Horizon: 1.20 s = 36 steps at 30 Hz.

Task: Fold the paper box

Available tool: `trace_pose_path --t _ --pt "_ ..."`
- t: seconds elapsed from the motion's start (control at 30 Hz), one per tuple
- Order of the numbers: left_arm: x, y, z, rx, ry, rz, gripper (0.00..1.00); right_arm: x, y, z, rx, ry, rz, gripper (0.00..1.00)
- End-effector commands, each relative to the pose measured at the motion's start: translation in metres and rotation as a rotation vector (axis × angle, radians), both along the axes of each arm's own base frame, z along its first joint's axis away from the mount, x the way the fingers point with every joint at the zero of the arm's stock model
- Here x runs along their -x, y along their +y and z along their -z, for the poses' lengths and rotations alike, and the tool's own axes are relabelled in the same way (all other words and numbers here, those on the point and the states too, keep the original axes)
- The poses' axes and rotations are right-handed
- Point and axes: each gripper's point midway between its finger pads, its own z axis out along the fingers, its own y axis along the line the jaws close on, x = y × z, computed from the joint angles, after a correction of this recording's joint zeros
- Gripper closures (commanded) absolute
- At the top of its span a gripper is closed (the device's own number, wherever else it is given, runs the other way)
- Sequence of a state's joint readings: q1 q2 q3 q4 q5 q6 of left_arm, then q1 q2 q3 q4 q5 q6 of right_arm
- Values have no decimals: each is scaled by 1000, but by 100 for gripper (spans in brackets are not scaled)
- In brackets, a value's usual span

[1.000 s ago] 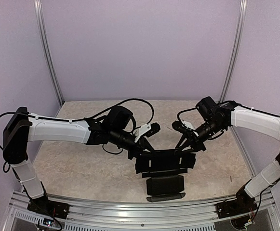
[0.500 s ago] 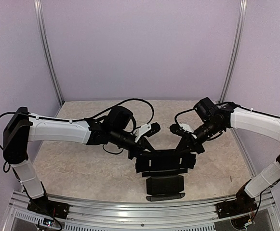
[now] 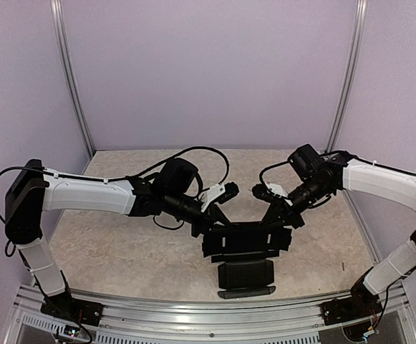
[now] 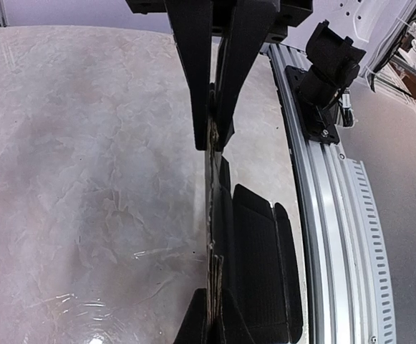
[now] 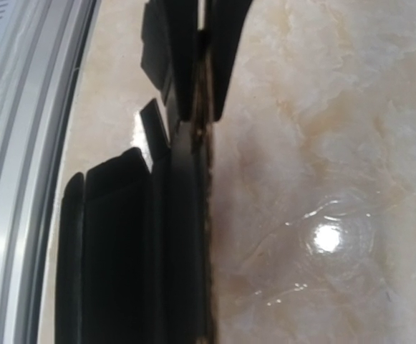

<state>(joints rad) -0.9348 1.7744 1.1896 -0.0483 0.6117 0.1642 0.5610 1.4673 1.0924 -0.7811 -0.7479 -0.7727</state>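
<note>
The left gripper point(image 4: 213, 137) is pinched narrow on the paper box point(image 3: 245, 242), one black finger on each face of the thin card. The left wrist view shows that card edge-on, as a line running down between the fingers. The right gripper point(image 5: 200, 109) is closed just as tightly on the same sheet from the other end, and its own view also shows the card edge-on between the finger pads. From above, the two grippers meet the box at its upper left and upper right corners, with both arms reaching inward from their sides. The gripped panel is raised between them, with small tabs jutting out at either end. A second panel with rounded corners extends from its lower edge toward the aluminium rail point(image 3: 193, 309). The box sits near the front middle of the marbled beige table point(image 3: 114, 251), just behind that rail.
</note>
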Motion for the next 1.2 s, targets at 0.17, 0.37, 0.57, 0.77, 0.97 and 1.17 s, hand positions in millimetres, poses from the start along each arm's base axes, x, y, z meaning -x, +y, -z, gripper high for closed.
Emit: trace_pose_path --t 0.17,0.37,0.57,0.77,0.97,1.17 --pt "-44 7 -19 21 -135 -255 55 -15 -2 -10 -10 -37 42 100" --pt "-51 47 -20 28 -75 -478 38 -21 -5 -21 -50 -31 56 100" --pt "-30 65 0 92 59 -520 35 -15 -5 -30 -87 12 54 88" --pt "-15 54 13 117 103 -429 51 -16 -4 -31 -85 23 63 89" --pt "-6 39 10 142 110 -329 80 -19 -4 -28 -78 27 79 89" --pt "-4 35 19 55 60 -301 99 -15 -9 -49 -46 6 50 52"
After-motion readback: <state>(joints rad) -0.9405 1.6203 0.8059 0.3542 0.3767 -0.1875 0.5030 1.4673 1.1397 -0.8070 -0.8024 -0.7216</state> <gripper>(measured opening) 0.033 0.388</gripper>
